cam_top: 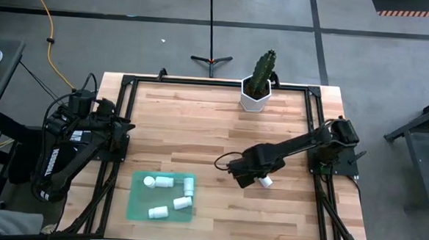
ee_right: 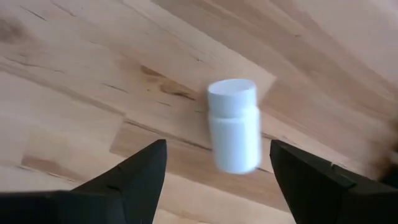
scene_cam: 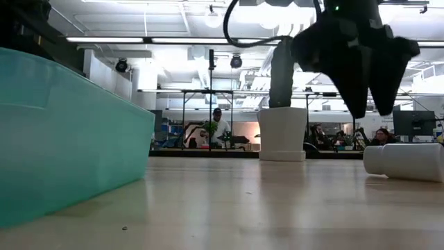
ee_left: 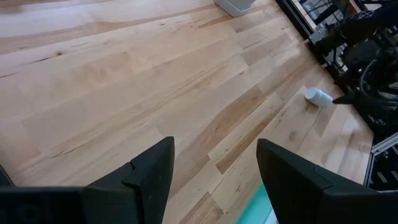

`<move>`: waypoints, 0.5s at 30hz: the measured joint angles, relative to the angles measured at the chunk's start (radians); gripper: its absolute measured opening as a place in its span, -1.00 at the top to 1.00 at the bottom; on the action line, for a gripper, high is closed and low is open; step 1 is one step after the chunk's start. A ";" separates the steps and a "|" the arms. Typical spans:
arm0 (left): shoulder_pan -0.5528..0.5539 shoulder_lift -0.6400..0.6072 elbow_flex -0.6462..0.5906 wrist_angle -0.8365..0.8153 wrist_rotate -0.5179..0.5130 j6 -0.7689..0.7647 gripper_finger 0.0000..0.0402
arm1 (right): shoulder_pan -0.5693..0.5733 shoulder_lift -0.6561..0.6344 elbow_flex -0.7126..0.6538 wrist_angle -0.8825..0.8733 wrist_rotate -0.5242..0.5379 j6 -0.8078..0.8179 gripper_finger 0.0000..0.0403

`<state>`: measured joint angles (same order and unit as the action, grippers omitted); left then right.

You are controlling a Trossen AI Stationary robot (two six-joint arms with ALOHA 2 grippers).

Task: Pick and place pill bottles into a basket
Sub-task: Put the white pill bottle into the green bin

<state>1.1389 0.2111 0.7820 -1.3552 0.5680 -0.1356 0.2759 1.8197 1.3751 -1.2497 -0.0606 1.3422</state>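
Observation:
One white pill bottle [ee_right: 233, 124] lies on its side on the wooden table [cam_top: 266, 181], right of the middle. My right gripper [ee_right: 217, 180] hangs open above it, fingers pointing down, clear of it [scene_cam: 371, 104]. The green basket [cam_top: 138, 204] stands at the near left, and several white bottles [cam_top: 165, 181] lie inside it. My left gripper [ee_left: 214, 180] waits open, raised over the table's left edge [cam_top: 118, 130].
A white hexagonal pot with a cactus [cam_top: 258, 91] stands at the far edge, mid-right. A black frame [cam_top: 120, 100] runs round the tabletop. Bare wood lies between the basket and the loose bottle [scene_cam: 406, 162]. People sit in the room behind.

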 joint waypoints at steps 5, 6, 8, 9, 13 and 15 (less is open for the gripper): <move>0.000 0.000 0.000 0.000 0.000 -0.004 -0.30 | -0.001 -0.009 -0.059 0.105 -0.032 0.007 -0.37; 0.000 0.000 0.000 0.000 0.000 -0.006 -0.30 | 0.000 -0.009 -0.069 0.116 -0.040 0.007 -0.37; 0.000 0.000 0.000 0.001 -0.001 -0.010 -0.30 | 0.000 -0.009 -0.087 0.116 -0.051 0.006 -0.37; 0.000 0.000 0.000 0.001 -0.002 -0.011 -0.30 | 0.000 -0.009 -0.095 0.113 -0.053 0.005 -0.37; 0.000 0.000 0.000 0.003 -0.003 -0.023 -0.30 | 0.000 -0.009 -0.129 0.119 -0.076 0.002 -0.38; 0.000 0.000 0.000 0.003 -0.003 -0.024 -0.30 | 0.000 -0.009 -0.145 0.136 -0.077 -0.001 -0.38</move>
<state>1.1389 0.2111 0.7819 -1.3525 0.5652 -0.1593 0.2756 1.8104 1.2297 -1.1132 -0.1377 1.3409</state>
